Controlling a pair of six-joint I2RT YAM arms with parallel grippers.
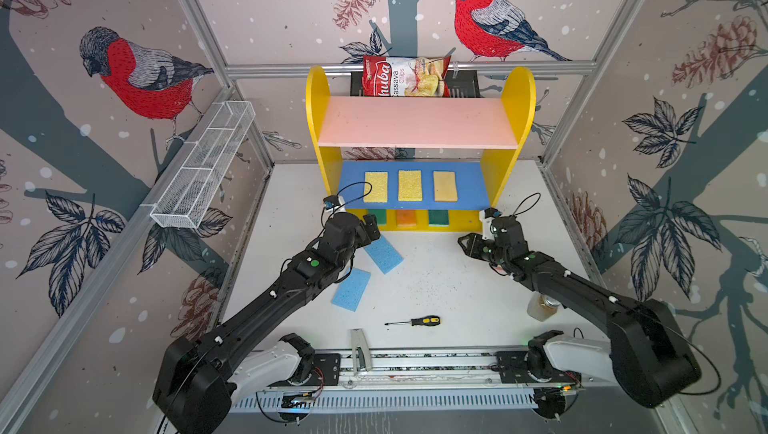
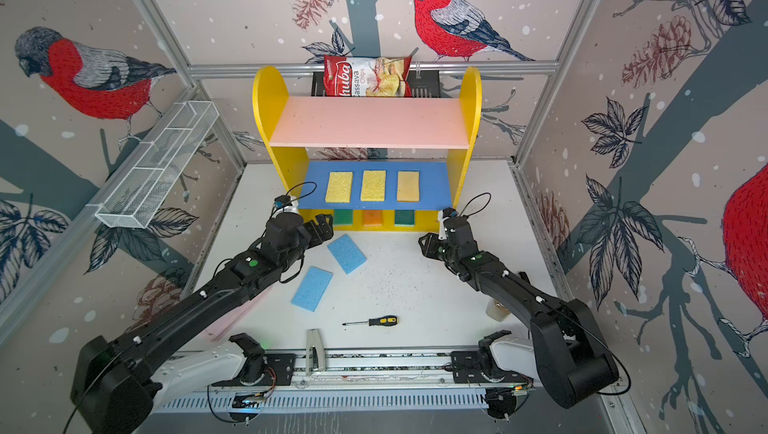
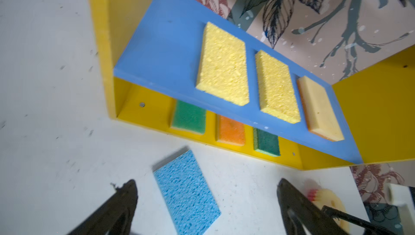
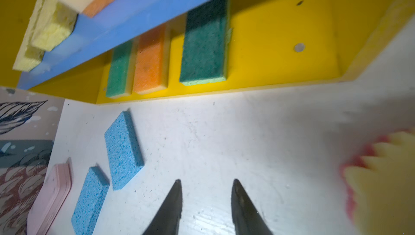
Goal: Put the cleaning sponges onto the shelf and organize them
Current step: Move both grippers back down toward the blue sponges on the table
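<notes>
Here, left tool (image 3: 206,184) and right tool (image 4: 205,181), both parted, low before shelf (image 1: 318,91)

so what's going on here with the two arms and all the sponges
Two robot arms are stocking the yellow shelf with cleaning sponges. Three sponges sit on the blue middle board and three more on the yellow base. The left gripper hangs open close to one light blue sponge on the table; a second blue sponge lies nearby. The right gripper is open and empty, with a round yellow sponge near it.
</notes>
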